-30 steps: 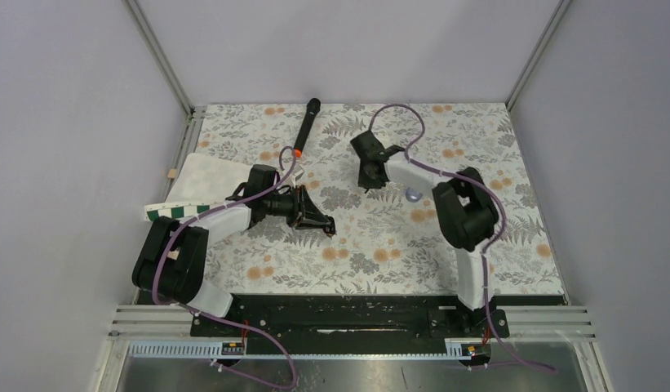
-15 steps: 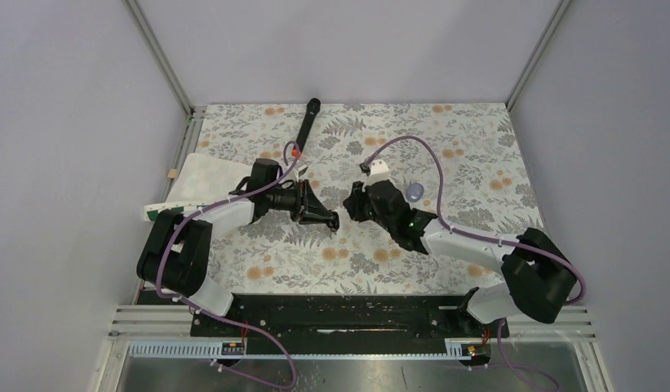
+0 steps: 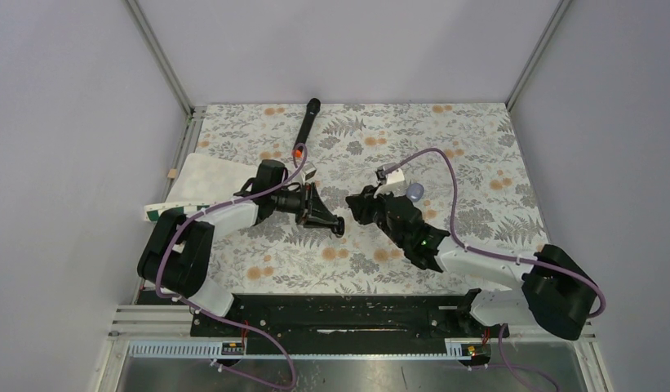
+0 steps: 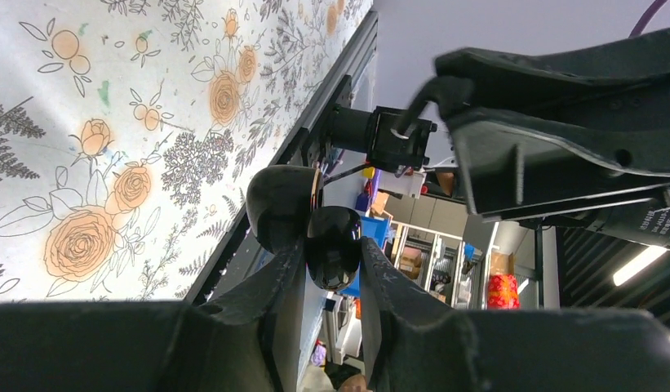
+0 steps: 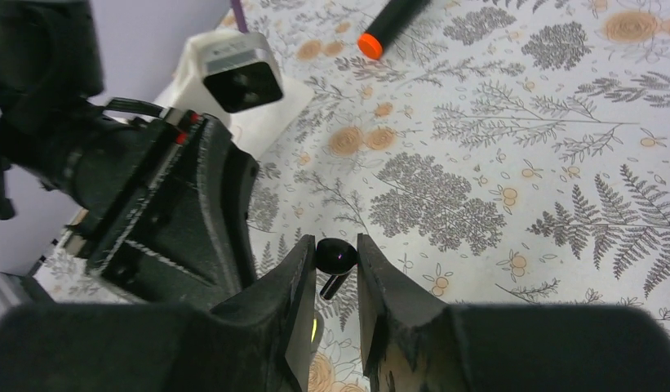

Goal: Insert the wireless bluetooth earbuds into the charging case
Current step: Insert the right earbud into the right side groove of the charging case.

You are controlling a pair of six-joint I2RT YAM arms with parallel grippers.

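My left gripper (image 4: 331, 255) is shut on the charging case (image 4: 333, 237), a glossy black pebble held off the table, with its hinged lid (image 4: 281, 204) swung open to the left. In the top view the left gripper (image 3: 336, 226) points right, towards the right gripper (image 3: 357, 204), a short gap apart. My right gripper (image 5: 335, 247) is shut on one tiny black earbud (image 5: 335, 256), its stem pointing down between the fingers (image 5: 380, 286), above the floral table.
A black microphone with an orange end (image 3: 305, 131) lies at the back of the floral mat (image 3: 478, 147). A white pad (image 3: 202, 178) and a checkered strip (image 3: 172, 212) sit at the left edge. A small grey-blue object (image 3: 414, 191) lies behind the right gripper.
The right arm rose and turned, pointing its gripper towards the left gripper. The left gripper shifted slightly right with the case.
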